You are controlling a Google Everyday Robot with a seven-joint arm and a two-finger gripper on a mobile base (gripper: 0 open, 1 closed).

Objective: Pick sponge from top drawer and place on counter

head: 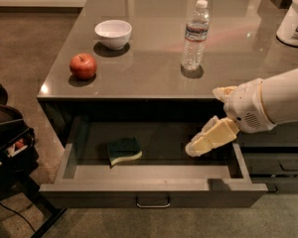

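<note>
The top drawer (154, 186) is pulled open below the counter (154, 58). The sponge (123, 150), dark green over pale yellow, lies flat in the drawer's left half. My gripper (196, 147) reaches in from the right on a white arm. Its cream fingers point down and left over the drawer's right half, well to the right of the sponge and apart from it. It holds nothing.
On the counter stand a red apple (83, 65), a white bowl (112, 33), a clear water bottle (194, 35) and a white tub (294, 20) at the far right. Darker lower drawers (280, 165) sit to the right. A black cart (7, 148) stands at the left.
</note>
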